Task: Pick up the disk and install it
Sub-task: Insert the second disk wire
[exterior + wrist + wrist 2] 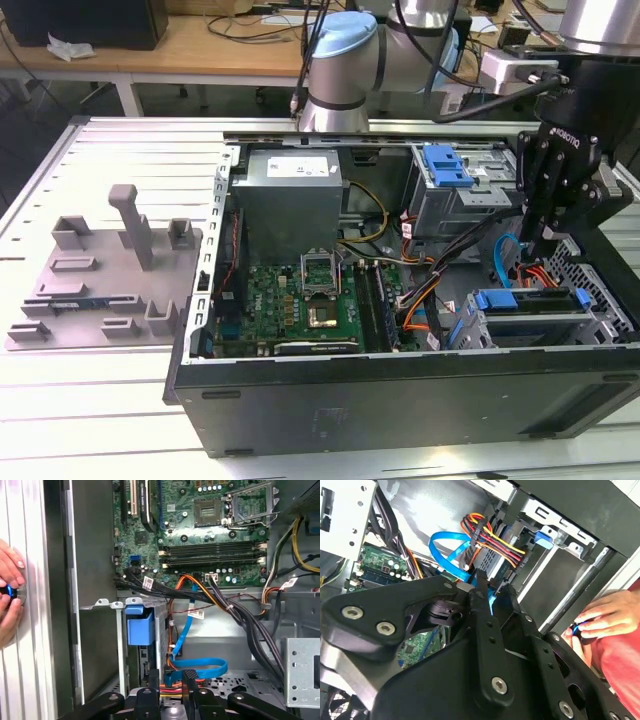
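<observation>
Exterior view puts the black two-fingered gripper low inside the open black computer case, toward that view's right. Just beside and below it, nearer the case's front edge, the flat silver-metal disk in its blue plastic bracket sits seated in the drive bay. In the second wrist view the fingers stand narrow, with a thin blue strip showing between them; whether they pinch it cannot be told. A person's hand rests outside the case wall.
</observation>
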`<state>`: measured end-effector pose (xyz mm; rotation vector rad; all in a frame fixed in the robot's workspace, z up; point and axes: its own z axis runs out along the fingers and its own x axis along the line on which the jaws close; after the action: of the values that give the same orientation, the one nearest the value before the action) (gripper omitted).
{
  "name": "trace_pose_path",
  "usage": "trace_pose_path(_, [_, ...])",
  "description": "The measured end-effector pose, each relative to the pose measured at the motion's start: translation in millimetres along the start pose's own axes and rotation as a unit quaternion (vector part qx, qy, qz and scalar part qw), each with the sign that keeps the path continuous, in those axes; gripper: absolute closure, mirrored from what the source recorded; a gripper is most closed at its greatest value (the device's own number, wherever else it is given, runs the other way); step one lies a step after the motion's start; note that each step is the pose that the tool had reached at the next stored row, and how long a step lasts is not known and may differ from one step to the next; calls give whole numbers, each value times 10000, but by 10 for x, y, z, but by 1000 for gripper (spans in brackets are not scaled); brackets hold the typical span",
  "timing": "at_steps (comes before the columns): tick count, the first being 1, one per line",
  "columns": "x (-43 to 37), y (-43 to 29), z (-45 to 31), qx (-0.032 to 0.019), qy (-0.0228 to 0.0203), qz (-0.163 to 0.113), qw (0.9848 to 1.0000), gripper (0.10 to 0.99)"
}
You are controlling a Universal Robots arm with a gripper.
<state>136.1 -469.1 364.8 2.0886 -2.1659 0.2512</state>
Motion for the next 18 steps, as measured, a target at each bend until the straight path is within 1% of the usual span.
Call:
trace_pose_path(5, [-2, 1, 18, -3, 7, 0, 10000, 769])
trace_pose_path(10, [36, 0, 36, -3, 7, -1, 10000, 769])
trace_pose_path(14, [33, 1, 62, -3, 5, -1, 10000, 769])
trace_pose_path(15, [32, 1, 68, -4, -23, 0, 10000, 769])
trace_pose_path(17, [31, 2, 72, -5, -54, 0, 10000, 769])
trace_pose_path(18, [31, 4, 73, -5, -80, 2, 10000, 769])
